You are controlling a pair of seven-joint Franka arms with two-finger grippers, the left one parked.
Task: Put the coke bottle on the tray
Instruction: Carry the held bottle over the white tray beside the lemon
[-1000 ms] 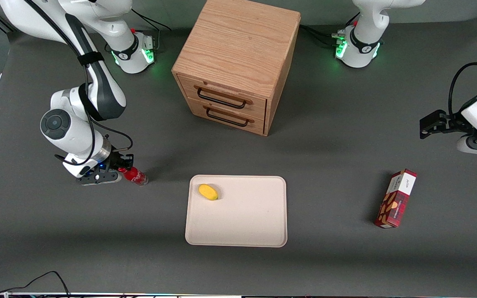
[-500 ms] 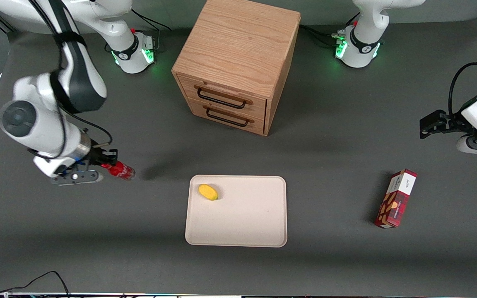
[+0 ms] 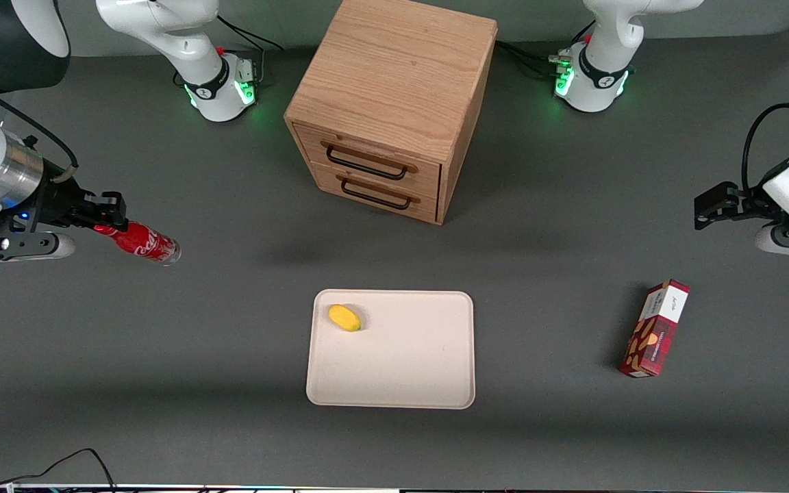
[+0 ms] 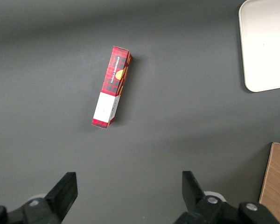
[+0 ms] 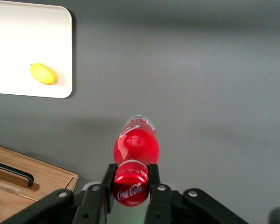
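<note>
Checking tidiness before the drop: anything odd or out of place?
Only a small yellow object already lying on the tray. The gripper holds the coke bottle by its cap above the table.

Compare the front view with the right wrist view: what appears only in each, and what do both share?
Only the front view shows the red plaid snack box toward the parked arm's end of the table, and the whole wooden drawer cabinet with both handles.

Only the right wrist view shows the red cap clamped between the fingers.

Both show the gripper shut on the coke bottle above the table, and the tray holding a yellow mango-like fruit.
</note>
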